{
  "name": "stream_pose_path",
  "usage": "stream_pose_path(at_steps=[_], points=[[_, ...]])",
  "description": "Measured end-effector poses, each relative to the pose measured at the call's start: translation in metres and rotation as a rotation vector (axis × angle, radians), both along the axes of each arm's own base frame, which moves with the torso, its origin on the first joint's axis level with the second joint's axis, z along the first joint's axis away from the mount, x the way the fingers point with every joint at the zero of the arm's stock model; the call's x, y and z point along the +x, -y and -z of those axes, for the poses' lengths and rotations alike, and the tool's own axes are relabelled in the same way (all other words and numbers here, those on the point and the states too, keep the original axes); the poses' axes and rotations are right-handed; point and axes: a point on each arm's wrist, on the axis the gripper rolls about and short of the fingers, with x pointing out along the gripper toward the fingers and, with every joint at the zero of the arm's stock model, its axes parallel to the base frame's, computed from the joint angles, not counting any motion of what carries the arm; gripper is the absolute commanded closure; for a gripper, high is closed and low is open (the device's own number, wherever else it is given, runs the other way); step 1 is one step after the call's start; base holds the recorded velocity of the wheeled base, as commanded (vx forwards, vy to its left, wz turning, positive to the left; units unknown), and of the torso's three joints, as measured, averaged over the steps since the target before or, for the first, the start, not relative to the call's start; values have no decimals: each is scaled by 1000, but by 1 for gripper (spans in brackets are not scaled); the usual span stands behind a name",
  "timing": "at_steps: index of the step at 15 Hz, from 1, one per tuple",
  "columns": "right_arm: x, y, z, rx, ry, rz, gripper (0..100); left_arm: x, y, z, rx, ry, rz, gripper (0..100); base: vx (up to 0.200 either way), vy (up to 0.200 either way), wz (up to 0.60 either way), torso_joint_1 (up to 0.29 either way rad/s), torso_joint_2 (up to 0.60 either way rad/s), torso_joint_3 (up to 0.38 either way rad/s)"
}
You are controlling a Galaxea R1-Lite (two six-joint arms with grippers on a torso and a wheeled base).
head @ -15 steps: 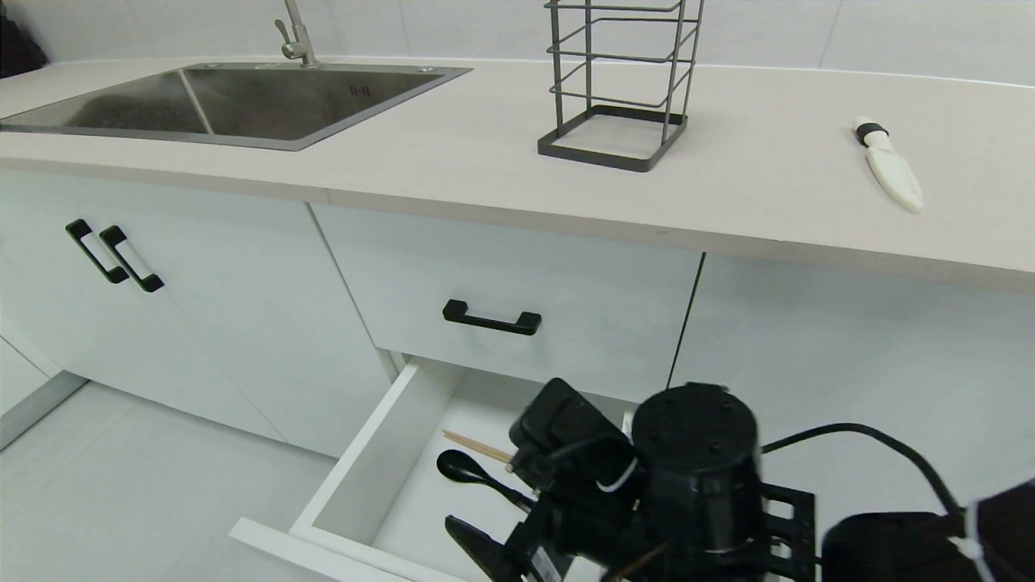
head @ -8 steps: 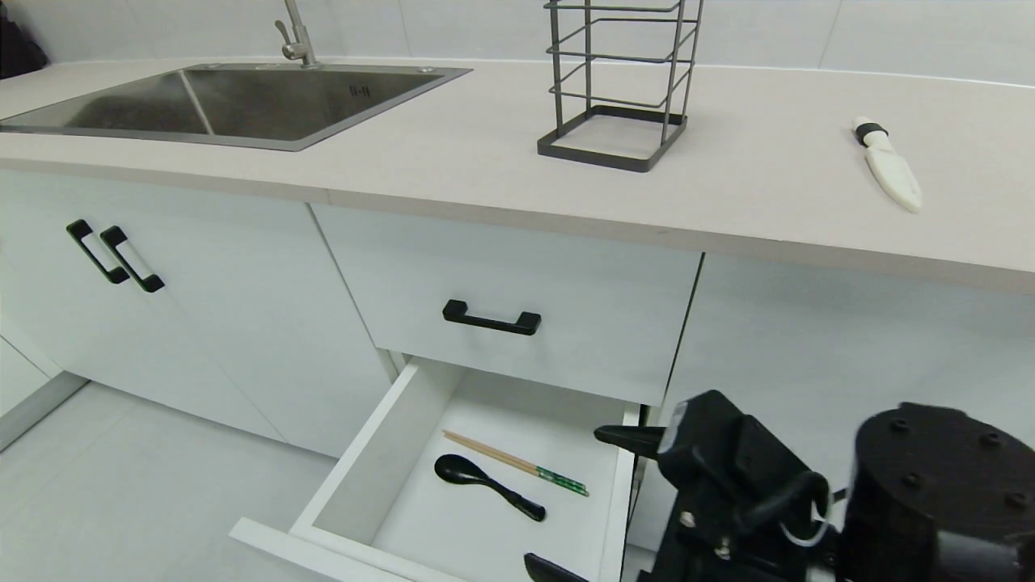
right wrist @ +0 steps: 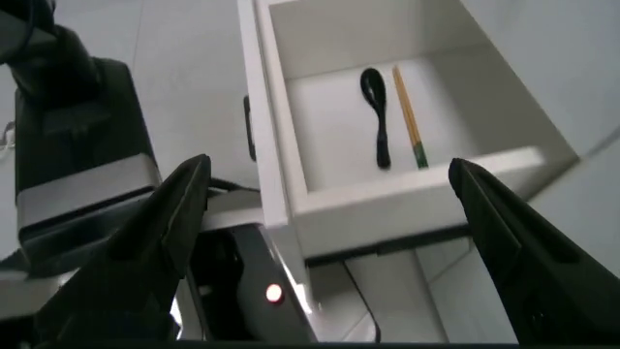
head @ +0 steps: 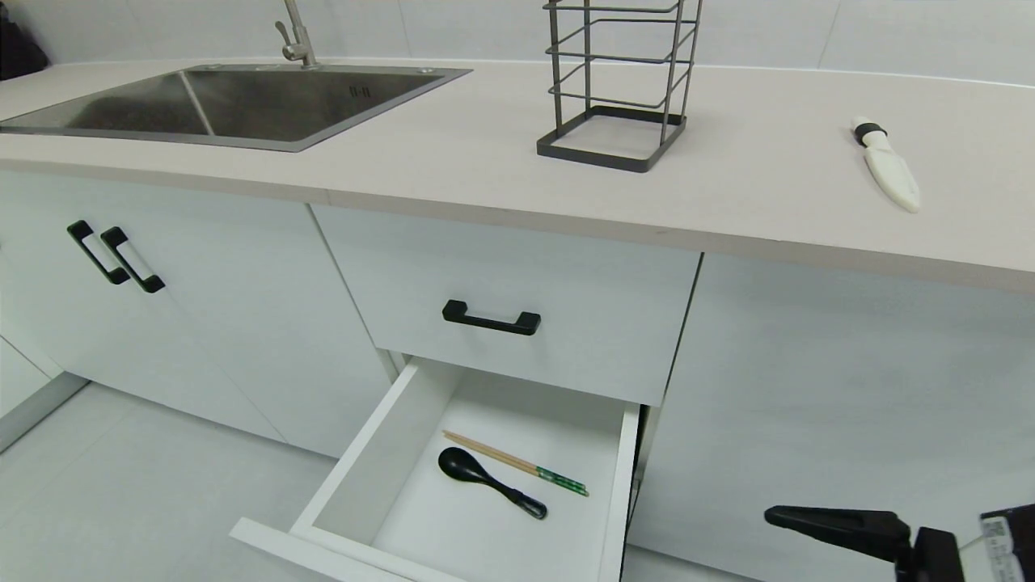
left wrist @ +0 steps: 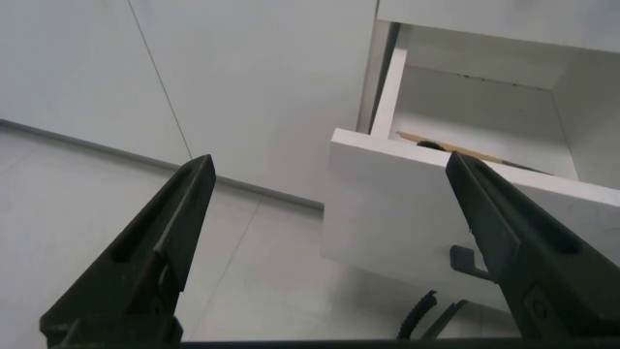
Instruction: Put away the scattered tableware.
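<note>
Spoon point(head: 485, 482) and chopsticks point(head: 517, 465) lie side by side in the open drawer point(head: 380, 453), the chopsticks just behind the spoon, so that part looks done. The knife point(head: 888, 166) lies flat on the bench point(head: 453, 153), far over on your right and well apart from the rack point(head: 598, 159), and by my read it's the piece left to fetch. Your right gripper point(right wrist: 327, 170) hangs low, in front of the drawer and off to its right, with the fingers spread wide and nothing in them. The left gripper point(left wrist: 329, 160) sits low out beyond the drawer's front, fingers wide apart too. I'd take the knife with the right arm: lift clear of the drawer front first, then come over the bench from above. Turn the wrist so the fingers straddle the knife across its length, near the black band. It lies flat, so go right down to the bench before you close. Leave the drawer open for the drop.
</note>
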Motion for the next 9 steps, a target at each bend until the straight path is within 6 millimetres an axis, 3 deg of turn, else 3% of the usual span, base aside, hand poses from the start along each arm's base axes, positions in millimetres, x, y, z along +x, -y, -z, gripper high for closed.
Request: stream_pose_path(at_steps=[6,9], points=[[-13,56,-12,116,90,153,0,0,0,0,46,-2,2,0,0,0,0,0,0,0],[-27,82,-13,176,171,332,0,0,0,1,80,-5,1,0,0,0,0,0,0,0]])
